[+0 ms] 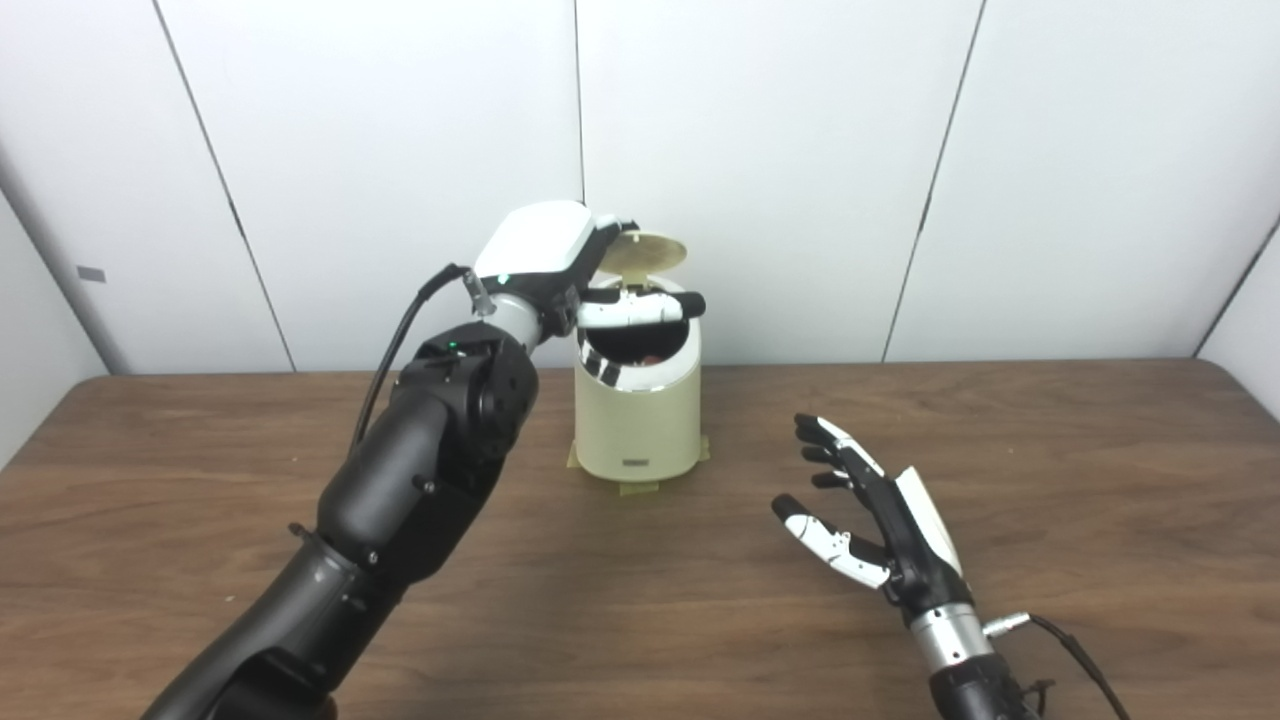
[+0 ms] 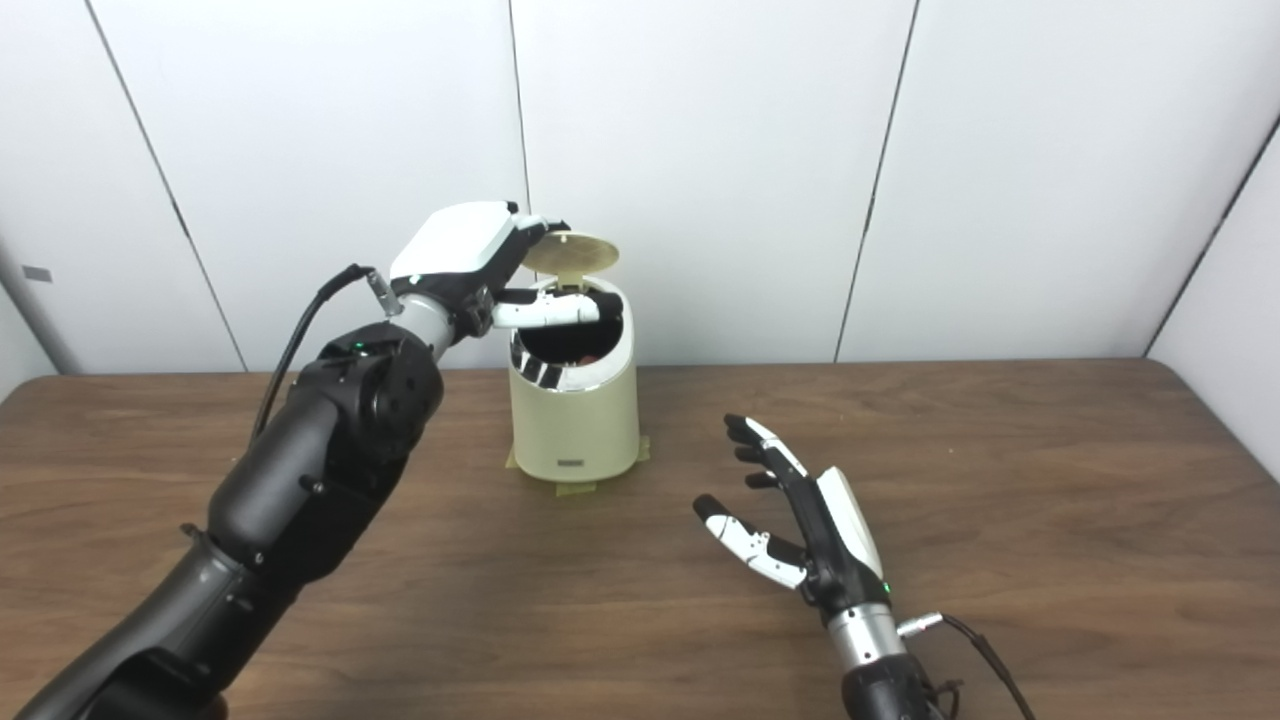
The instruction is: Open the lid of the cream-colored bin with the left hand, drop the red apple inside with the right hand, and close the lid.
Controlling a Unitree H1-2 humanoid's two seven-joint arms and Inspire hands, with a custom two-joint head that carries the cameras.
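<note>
Cream bin [image 1: 640,420] stands upright at the far middle of the wooden table [image 1: 1050,470], close to the white panel wall [image 1: 800,150], with bits of tape [image 1: 640,486] showing under its base. Its round lid [image 1: 645,252] is tipped up and back, standing open at the 12 o'clock side of the rim. Left hand [image 1: 560,255] sits raised at the bin's 10 o'clock, white back turned up; its fingers [image 1: 615,225] reach the lid's left edge and appear to prop it open, though actual contact is hard to confirm from here. The thumb [image 1: 645,308] lies stretched across the mouth of the bin, pointing toward 3 o'clock. The hand is partly spread, not wrapped around anything. Inside the dark opening a small reddish patch shows low down, the apple [image 1: 652,356] (mostly hidden by the rim and the thumb, so only a sliver can be made out). Right hand [image 1: 880,510] hovers low over the table at the bin's 4 o'clock, well apart from it, palm facing left, fingers spread and pointing toward 11 o'clock, thumb held out to the side; it holds nothing. A cable [image 1: 1075,650] trails from its wrist toward the near right. The left arm [image 1: 400,500] runs in from the lower left corner, a black cable looping over its elbow.
</note>
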